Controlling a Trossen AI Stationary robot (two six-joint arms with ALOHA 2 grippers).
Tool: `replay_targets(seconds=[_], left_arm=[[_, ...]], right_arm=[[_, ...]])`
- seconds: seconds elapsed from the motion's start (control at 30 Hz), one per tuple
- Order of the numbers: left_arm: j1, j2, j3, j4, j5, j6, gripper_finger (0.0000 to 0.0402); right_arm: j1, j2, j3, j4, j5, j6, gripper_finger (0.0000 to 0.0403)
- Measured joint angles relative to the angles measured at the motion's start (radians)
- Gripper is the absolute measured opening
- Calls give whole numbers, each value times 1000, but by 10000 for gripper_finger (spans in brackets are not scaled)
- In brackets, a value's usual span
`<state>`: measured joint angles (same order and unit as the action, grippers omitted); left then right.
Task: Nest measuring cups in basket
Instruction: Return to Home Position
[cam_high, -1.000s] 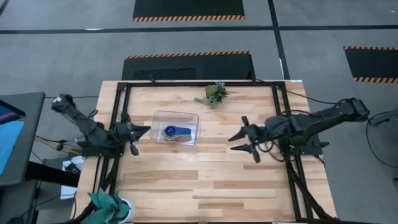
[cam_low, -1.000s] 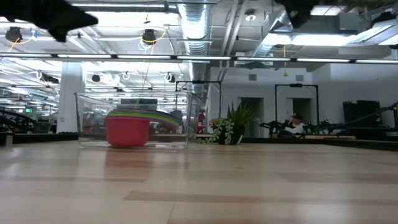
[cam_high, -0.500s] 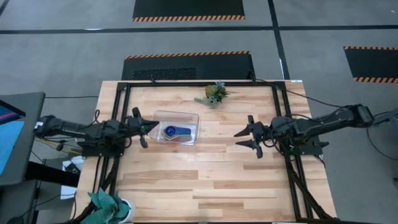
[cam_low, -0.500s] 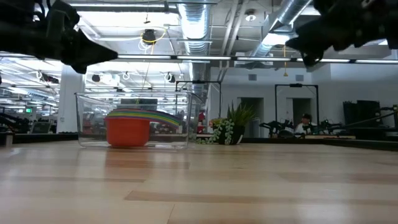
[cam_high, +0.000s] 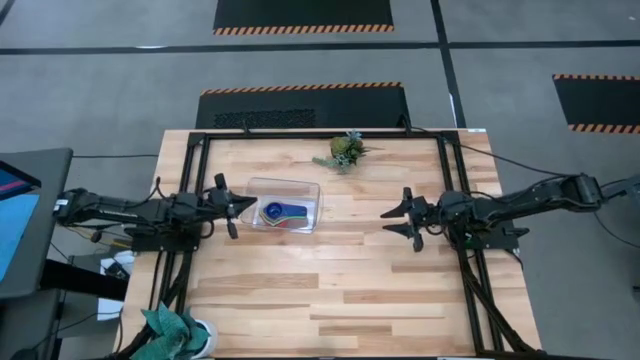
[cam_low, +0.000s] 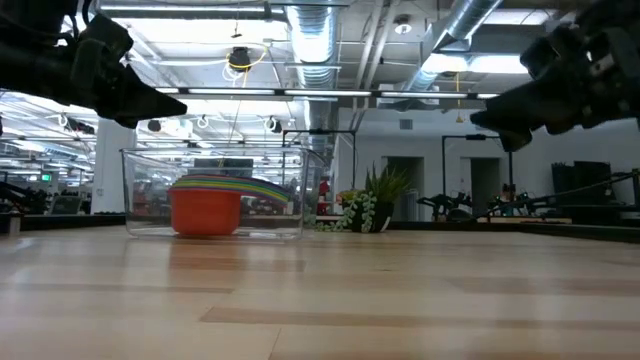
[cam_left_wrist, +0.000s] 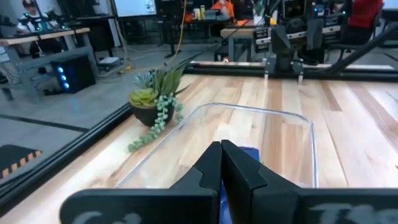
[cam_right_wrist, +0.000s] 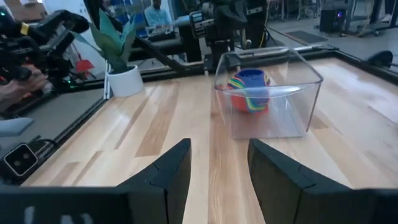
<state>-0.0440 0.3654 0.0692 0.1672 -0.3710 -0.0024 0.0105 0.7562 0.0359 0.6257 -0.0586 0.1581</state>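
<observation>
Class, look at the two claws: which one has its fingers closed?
The left claw: its fingers meet, while those of the right claw stand apart.

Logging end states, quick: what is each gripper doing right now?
Left gripper: shut, holding nothing.
Right gripper: open, empty.
</observation>
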Motion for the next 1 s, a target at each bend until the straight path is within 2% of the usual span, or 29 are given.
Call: replay_targets(seconds=[0.17, 0.27, 0.5, 0.6, 0.8, 1.0], left_arm=[[-3, -25, 0, -40, -9, 11, 0], [-3, -87, 0, -98, -10, 14, 0], [-3, -367, 4, -302, -30, 31, 0], [-9, -354, 29, -355, -3, 23, 0], [-20, -363, 39, -434, -19, -9, 0], [-21, -361, 41, -434, 1, -10, 0]], right_arm=[[0, -21, -28, 6, 0, 41, 181], [0, -44, -28, -37, 0, 55, 180], [0, -167, -28, -145, -1, 79, 183], [0, -230, -29, -194, -2, 51, 182], [-6, -377, -29, -337, -4, 45, 180], [-7, -554, -25, -484, -1, 43, 183]])
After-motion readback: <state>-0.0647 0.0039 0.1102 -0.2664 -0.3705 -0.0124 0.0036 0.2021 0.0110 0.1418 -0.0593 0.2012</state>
